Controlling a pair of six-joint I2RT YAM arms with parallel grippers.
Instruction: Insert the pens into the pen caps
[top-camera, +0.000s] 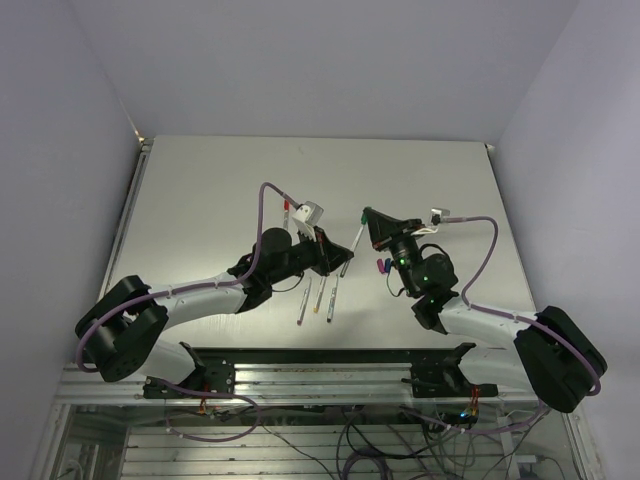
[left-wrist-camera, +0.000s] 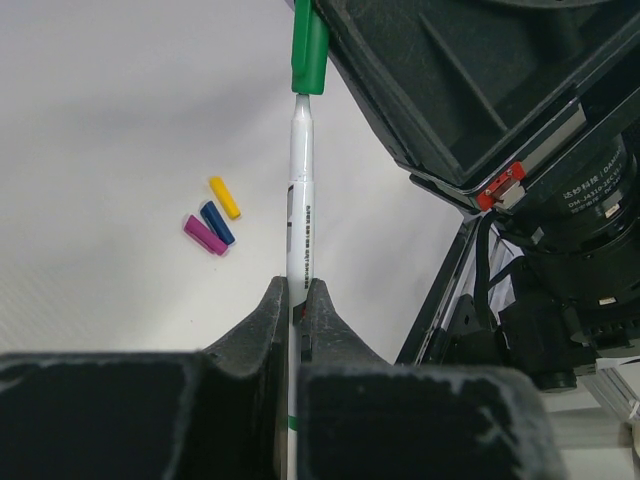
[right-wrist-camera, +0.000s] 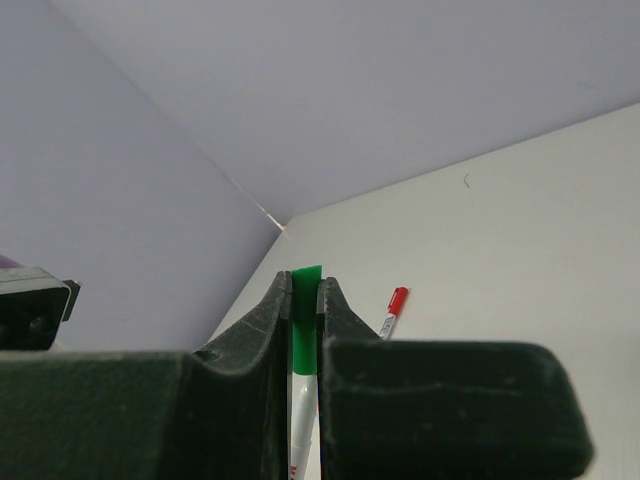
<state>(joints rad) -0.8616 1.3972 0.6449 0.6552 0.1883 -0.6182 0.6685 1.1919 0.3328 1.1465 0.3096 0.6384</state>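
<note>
My left gripper (left-wrist-camera: 298, 288) is shut on a silvery pen (left-wrist-camera: 300, 200), which points up and away from it. The pen's narrow front end sits in the mouth of a green pen cap (left-wrist-camera: 309, 50). My right gripper (right-wrist-camera: 304, 280) is shut on that green cap (right-wrist-camera: 305, 315), with the pen (right-wrist-camera: 303, 410) showing below it. From above, the two grippers (top-camera: 340, 256) (top-camera: 366, 220) meet over the table's middle with the pen (top-camera: 352, 245) between them. Yellow (left-wrist-camera: 224, 197), blue (left-wrist-camera: 217, 222) and magenta (left-wrist-camera: 205, 235) caps lie together on the table.
Three more pens (top-camera: 317, 299) lie side by side near the front, below the left gripper. A pen with a red cap (top-camera: 286, 210) (right-wrist-camera: 393, 310) lies further back on the left. The loose caps (top-camera: 381, 266) sit right beside the right arm's wrist (top-camera: 425, 268).
</note>
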